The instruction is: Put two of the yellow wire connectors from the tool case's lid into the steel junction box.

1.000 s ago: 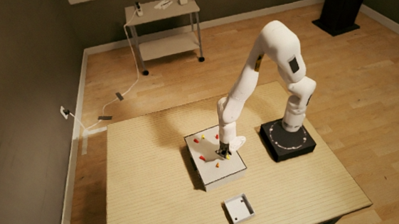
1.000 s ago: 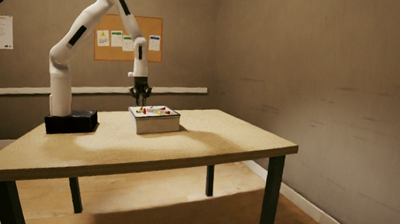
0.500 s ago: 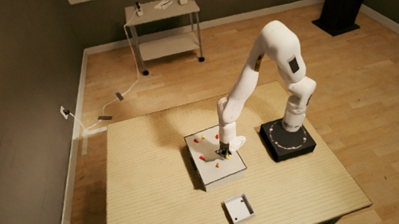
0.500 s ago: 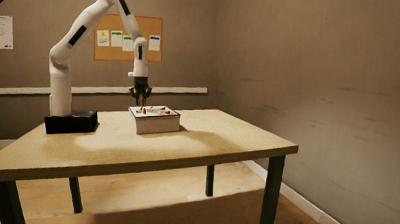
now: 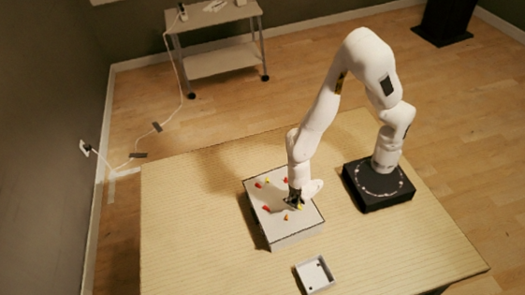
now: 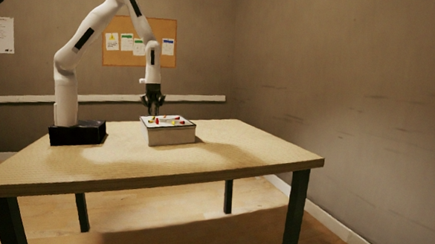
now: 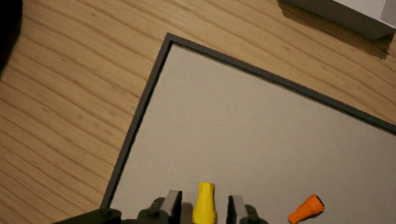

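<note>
Gripper [image 7: 204,209] down over the tool case lid [image 5: 272,224], jaws part-open astride a yellow connector [image 7: 204,204] with gaps either side, holding nothing; best to centre, close gently, then carry to the steel box [image 5: 322,262] on the tabletop [image 5: 200,266]

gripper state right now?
Gripper: part open, fingers straddling a yellow wire connector on the tool case lid, gaps both sides, holding nothing.
</note>
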Robot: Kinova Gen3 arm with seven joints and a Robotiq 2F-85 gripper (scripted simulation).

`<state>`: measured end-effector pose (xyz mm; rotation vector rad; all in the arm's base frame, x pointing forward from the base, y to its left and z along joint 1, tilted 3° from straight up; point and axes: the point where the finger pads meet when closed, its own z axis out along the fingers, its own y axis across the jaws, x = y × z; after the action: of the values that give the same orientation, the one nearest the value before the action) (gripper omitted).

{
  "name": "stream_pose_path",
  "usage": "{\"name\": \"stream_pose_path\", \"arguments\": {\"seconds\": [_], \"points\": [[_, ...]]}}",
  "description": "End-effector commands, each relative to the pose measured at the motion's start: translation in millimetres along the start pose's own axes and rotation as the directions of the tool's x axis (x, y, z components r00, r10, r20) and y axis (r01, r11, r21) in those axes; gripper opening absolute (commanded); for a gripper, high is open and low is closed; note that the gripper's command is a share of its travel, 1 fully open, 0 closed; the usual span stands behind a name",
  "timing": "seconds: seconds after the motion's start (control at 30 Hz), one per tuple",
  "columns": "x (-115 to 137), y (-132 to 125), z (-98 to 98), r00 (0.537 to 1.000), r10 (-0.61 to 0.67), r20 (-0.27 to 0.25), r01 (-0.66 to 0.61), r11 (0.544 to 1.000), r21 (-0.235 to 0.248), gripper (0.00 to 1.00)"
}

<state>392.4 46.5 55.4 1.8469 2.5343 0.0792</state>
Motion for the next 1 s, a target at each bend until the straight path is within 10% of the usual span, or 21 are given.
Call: {"name": "stream_pose_path", "arguments": {"seconds": [0.0, 0.93, 0.97], "points": [[0, 1, -0.5, 1.000, 0.000, 0.000, 0.000, 1.000, -0.002, 0.36], [0, 1, 17.0, 1.000, 0.000, 0.000, 0.000, 1.000, -0.002, 0.36], [0, 1, 17.0, 1.000, 0.000, 0.000, 0.000, 1.000, -0.002, 0.18]]}}
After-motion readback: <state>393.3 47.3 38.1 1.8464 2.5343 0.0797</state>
